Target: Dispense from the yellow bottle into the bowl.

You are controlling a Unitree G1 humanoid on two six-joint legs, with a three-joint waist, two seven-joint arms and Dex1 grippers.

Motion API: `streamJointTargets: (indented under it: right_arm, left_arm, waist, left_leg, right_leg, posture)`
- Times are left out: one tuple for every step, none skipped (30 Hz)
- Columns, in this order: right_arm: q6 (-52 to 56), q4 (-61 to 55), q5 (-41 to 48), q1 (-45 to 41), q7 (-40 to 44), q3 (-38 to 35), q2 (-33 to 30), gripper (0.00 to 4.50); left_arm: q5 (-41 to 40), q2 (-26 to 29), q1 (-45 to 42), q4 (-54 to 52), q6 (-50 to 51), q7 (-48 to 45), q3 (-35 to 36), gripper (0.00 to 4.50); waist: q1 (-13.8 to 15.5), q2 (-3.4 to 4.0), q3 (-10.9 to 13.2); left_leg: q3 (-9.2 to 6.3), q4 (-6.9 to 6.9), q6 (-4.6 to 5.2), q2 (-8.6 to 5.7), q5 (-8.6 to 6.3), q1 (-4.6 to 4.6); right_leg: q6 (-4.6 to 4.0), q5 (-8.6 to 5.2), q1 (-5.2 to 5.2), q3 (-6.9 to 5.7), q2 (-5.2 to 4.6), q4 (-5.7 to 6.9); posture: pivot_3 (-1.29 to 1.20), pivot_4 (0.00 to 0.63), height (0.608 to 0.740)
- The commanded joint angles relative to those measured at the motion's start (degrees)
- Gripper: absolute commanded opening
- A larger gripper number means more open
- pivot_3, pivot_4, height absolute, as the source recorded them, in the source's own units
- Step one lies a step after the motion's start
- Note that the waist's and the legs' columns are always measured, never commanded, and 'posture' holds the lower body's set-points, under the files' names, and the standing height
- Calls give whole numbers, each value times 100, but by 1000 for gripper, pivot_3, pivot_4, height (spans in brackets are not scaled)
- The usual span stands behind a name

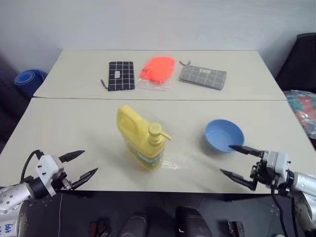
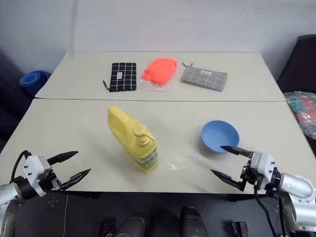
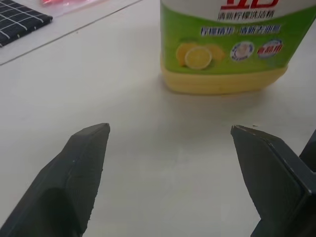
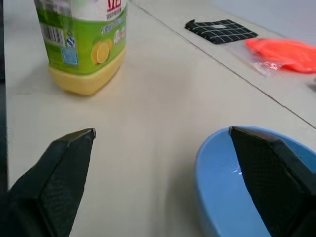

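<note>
Bottle [image 1: 140,139] is standing mid-desk [image 1: 74,123], bowl [image 1: 224,135] sitting to its right. Both claws, left [image 1: 82,165] and right [image 1: 237,161], are hovering low, gaping wide, empty. Wrist views are showing the lemon label.

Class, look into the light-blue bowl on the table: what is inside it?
The bowl looks empty: its pale blue inside shows nothing but a small glint in the right wrist view. There the right pincer's finger covers part of the inside.

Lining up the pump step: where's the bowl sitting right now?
In the head views the bowl sits on the near table, right of the yellow bottle with a gap between them, just ahead of the open right gripper.
</note>
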Motion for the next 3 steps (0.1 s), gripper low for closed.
streamJointTargets:
  right_arm:
    - [-315,-650,-93,1131,179,-426,-90,4475]
    - [-490,-558,-207,1297,224,-477,-66,4475]
    - [-646,-476,-296,1370,238,-492,-52,4475]
  left_arm:
    - [409,-147,237,299,-690,223,-100,4167]
    - [437,-181,315,349,-764,251,-120,4167]
    - [368,-201,366,379,-786,207,-140,4167]
  waist:
    - [-44,1,-9]
    - [-33,7,-16]
    - [-33,7,-16]
  left_leg:
    - [6,6,1,2,-1,9]
    - [12,1,9,1,-3,12]
    - [13,-18,9,3,-5,20]
  right_leg:
    - [2,5,7,4,2,2]
    - [0,12,6,14,1,0]
    - [-4,8,7,13,2,-9]
  posture:
    - [0,150,740]
    - [0,150,740]
    - [0,150,740]
